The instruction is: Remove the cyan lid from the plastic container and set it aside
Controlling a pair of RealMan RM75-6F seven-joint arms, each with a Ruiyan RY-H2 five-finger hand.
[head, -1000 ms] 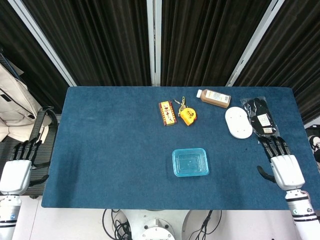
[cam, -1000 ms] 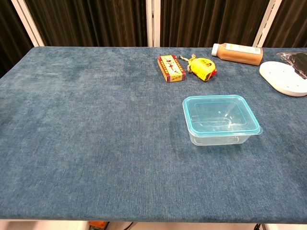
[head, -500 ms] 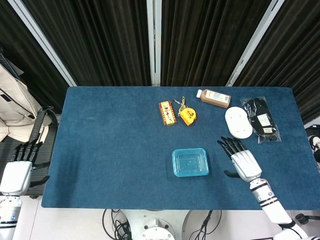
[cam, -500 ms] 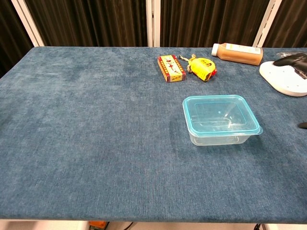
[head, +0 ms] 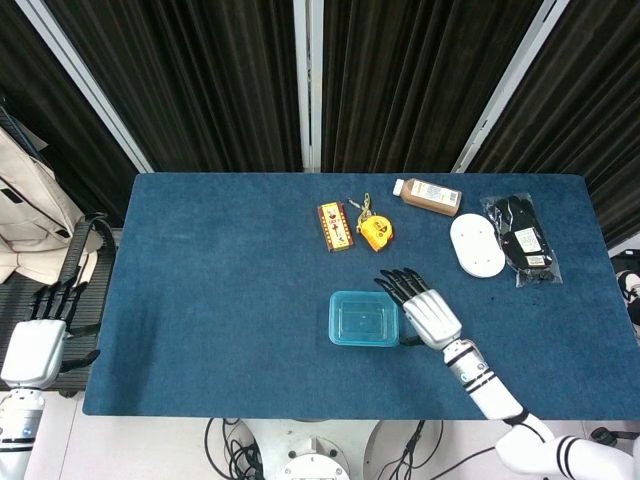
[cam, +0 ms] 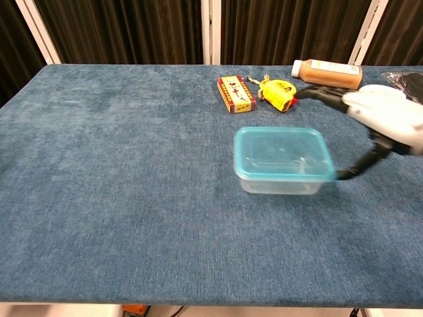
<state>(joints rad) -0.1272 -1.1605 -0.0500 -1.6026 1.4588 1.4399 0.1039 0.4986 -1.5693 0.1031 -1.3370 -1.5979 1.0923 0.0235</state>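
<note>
The clear plastic container (cam: 281,185) with its cyan lid (head: 363,318) (cam: 283,153) on top stands on the blue table (head: 220,300), right of centre and near the front. My right hand (head: 428,312) (cam: 386,117) is just right of it, fingers spread and pointing away from me. Its thumb touches the container's right edge in the chest view. The hand holds nothing. My left hand (head: 36,340) hangs off the table's left side with fingers extended and empty.
Behind the container lie a red box (head: 336,225), a yellow tape measure (head: 376,233) and a brown bottle (head: 430,195). A white oval dish (head: 477,245) and a black packet (head: 524,240) sit at the back right. A chair (head: 85,260) stands beside the left edge.
My right hand swept left from the table's right edge up to the container. The container has slid a little to the left. The left hand stayed put.
</note>
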